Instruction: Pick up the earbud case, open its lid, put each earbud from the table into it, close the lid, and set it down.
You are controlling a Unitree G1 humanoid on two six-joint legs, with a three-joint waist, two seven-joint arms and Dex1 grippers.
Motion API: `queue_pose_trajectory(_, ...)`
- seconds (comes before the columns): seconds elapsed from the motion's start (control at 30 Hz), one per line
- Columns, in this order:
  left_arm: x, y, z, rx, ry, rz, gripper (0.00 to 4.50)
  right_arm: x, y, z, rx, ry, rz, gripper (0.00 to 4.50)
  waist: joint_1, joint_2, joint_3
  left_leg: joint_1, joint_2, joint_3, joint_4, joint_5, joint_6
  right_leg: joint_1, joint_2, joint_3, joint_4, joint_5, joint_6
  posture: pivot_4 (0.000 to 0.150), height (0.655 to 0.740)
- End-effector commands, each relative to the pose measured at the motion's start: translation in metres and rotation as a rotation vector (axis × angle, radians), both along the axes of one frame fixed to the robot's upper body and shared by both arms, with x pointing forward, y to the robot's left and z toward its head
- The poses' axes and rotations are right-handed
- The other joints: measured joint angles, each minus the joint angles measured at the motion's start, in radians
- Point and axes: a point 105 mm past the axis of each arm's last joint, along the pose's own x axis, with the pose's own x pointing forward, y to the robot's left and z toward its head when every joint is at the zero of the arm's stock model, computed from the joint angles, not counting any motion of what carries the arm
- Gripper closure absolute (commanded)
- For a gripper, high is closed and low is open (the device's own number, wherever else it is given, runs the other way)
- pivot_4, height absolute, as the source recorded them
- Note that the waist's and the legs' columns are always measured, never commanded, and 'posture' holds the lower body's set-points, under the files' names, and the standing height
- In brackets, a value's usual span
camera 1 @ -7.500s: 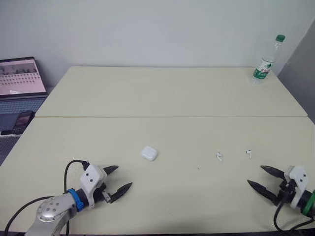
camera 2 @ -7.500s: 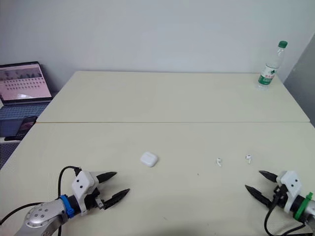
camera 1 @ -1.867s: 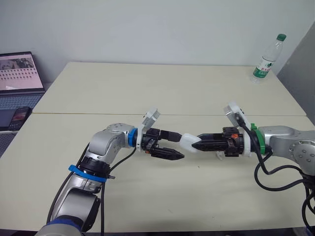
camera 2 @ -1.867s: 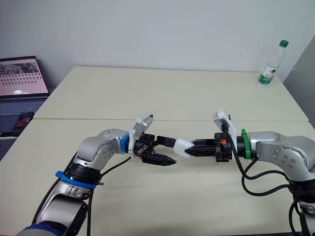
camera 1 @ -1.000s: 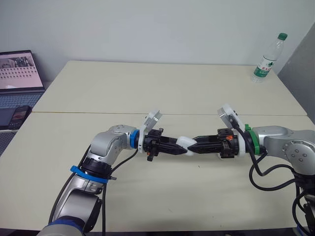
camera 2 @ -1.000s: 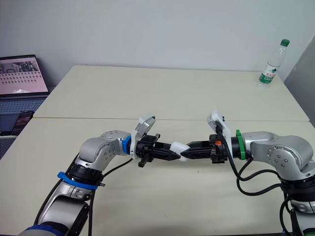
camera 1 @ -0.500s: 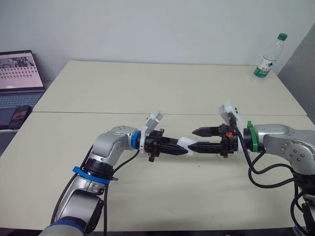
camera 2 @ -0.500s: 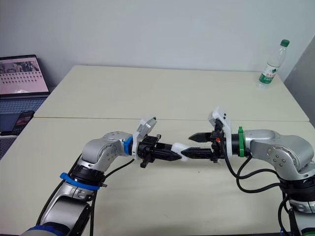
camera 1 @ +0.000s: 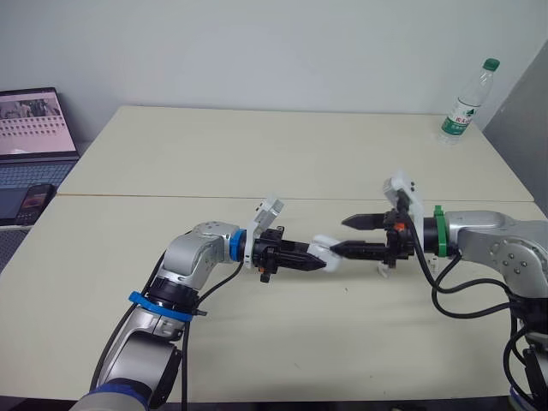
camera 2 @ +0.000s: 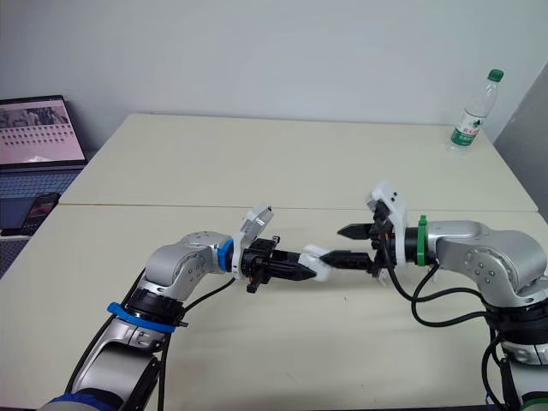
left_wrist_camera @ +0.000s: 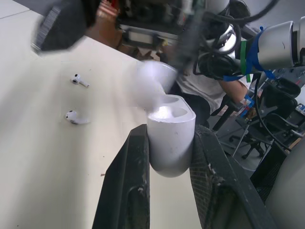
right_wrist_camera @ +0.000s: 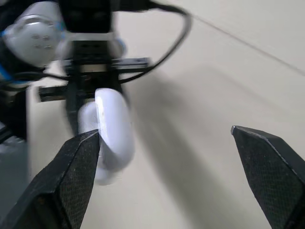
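Above the table (camera 1: pixel 257 154), left hand (camera 1: pixel 317 259) holds earbud case (left_wrist_camera: pixel 170 125) level, lid-end rightward.

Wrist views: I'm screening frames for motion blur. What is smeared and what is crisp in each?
Left wrist view: the earbud case body is crisp in the left gripper; its open lid is smeared. Right wrist view: the case and left gripper behind are streaked; right gripper fingers crisp.

pale table (camera 1: pixel 257 163) holds 2 earbuds (left_wrist_camera: pixel 76 117) and a bottle (camera 1: pixel 462 103).

lid (left_wrist_camera: pixel 151 81) of earbud case (left_wrist_camera: pixel 170 138) blurred, laptop (camera 1: pixel 34 128) cut off at edge
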Motion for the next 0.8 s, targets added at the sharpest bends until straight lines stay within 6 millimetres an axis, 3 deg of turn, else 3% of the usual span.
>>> queue_pose_trajectory(0.03,0.0,0.0,0.003,-0.01,-0.037,0.011,3.76,-0.006,-0.007,0.03,0.044,-0.065,0.019,0.0,0.0,0.0,0.0,0.0,0.0,0.0,0.0,0.0,0.0,0.0,0.0,0.0,0.0,0.0,0.0,0.15,0.7362)
queue_pose_trajectory(0.13,0.005,0.004,0.001,-0.012,-0.056,0.078,3.76,-0.011,-0.011,0.026,0.019,-0.051,0.006,0.0,0.0,0.0,0.0,0.0,0.001,0.0,0.0,0.0,0.0,0.0,0.0,0.0,0.0,0.0,0.0,0.15,0.7362)
queue_pose_trajectory(0.3,0.014,0.017,-0.002,0.004,-0.157,0.208,3.76,-0.004,-0.042,-0.015,-0.171,-0.002,-0.247,0.0,0.0,0.0,0.0,0.0,0.001,-0.001,0.0,0.0,0.001,0.0,0.0,-0.001,0.0,0.0,0.0,0.15,0.7362)
queue_pose_trajectory(0.5,0.013,0.032,0.004,-0.003,-0.239,0.319,3.76,-0.011,-0.071,-0.06,-0.335,0.051,-0.517,0.0,-0.001,0.0,0.0,0.0,0.001,0.0,0.0,0.0,0.0,0.0,-0.001,0.0,0.0,0.0,0.0,0.15,0.7362)
queue_pose_trajectory(0.6,0.012,0.037,0.008,-0.003,-0.273,0.375,3.76,-0.011,-0.073,-0.072,-0.351,0.038,-0.627,0.0,-0.001,0.001,0.0,0.0,0.001,-0.001,0.0,0.0,0.0,0.0,-0.001,0.0,0.001,0.0,0.0,0.15,0.7362)
queue_pose_trajectory(0.8,0.006,0.037,0.009,0.007,-0.301,0.414,3.76,-0.014,-0.056,-0.087,-0.305,0.062,-0.72,0.0,-0.001,0.001,-0.001,0.001,0.001,0.0,0.0,0.0,0.0,0.0,0.0,0.0,0.002,0.0,0.0,0.15,0.7362)
